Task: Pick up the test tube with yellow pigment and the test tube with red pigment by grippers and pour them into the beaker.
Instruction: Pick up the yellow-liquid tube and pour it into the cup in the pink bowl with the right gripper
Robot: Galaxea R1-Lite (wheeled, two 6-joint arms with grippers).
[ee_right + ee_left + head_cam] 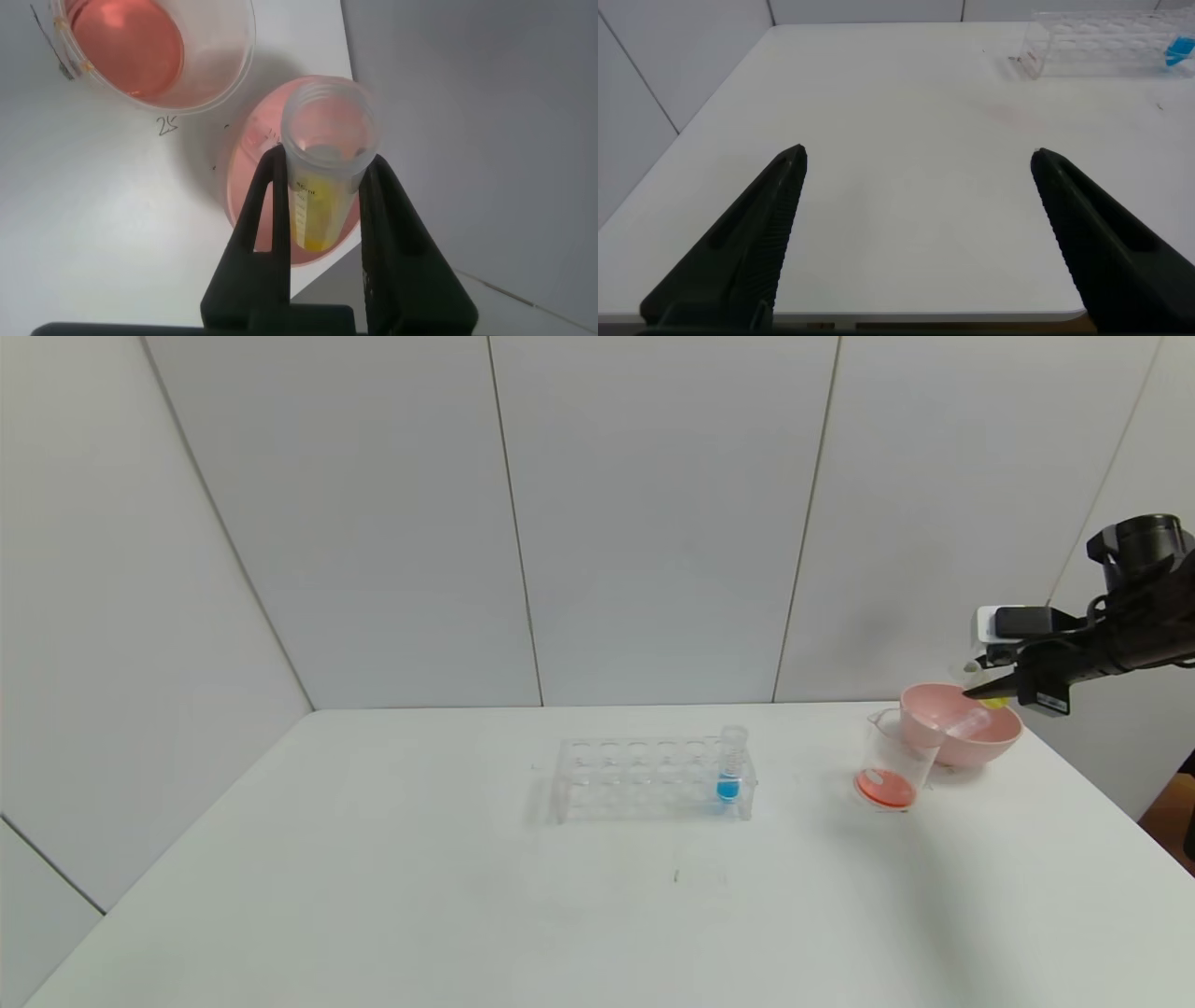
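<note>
Yellow-pigment test tube [325, 177] clamped in my right hand [322, 201] above the pink bowl [976, 742] — beaker [892, 770] just beside, pour pending.

Left gripper [918, 163] absent from head view; in left wrist view only two finger tips seen, bases cut off by bottom edge. Rack [1097, 45] and blue tube [1179, 51] clipped by top and right edges there. Right arm cut off at right edge of head view. Test tube with yellow pigment [991, 700] partly hidden behind right gripper [980, 692] in head view. Pink bowl [257, 173] largely covered by tube and fingers in right wrist view. Beaker [154, 51] clipped at top edge there.
</note>
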